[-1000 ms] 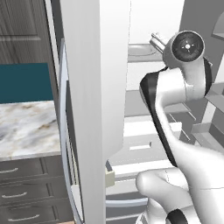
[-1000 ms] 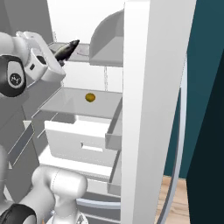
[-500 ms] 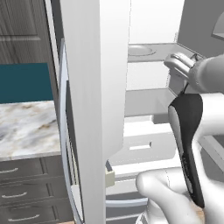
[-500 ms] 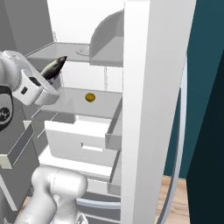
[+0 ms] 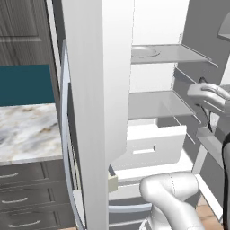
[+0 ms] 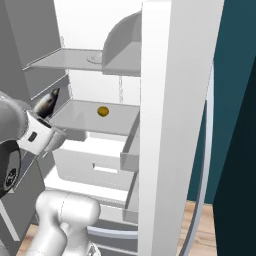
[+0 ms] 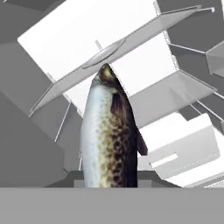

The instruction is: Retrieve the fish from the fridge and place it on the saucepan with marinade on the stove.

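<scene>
The fish [image 7: 109, 131] sits in the gripper [image 6: 44, 116] — in the hand view its spotted brown and silver body sticks straight up from the bottom, with the jaws clamped on its lower end, which is hidden. In the right base view the fish [image 6: 46, 103] pokes up and to the right out of the white hand, at the left side of the pic, in front of the open fridge [image 6: 170, 100] and just left of the middle shelf [image 6: 85, 117]. A small round yellow thing [image 6: 103, 111] lies on that shelf, well apart from the fish. Above it is the top shelf [image 6: 65, 57], w/ a shallow round dish shape on it. Below the middle shelf is a white drawer [image 6: 90, 162], pulled partly out. In the left base view the fridge door [image 5: 96, 90] stands open in the middle of the pic, a marble counter [image 5: 27, 130] w/ grey drawers [image 5: 27, 197] is on the left, and the fridge shelves and white drawer [image 5: 155, 143] are on the right — part of the white arm is at the right edge there.
</scene>
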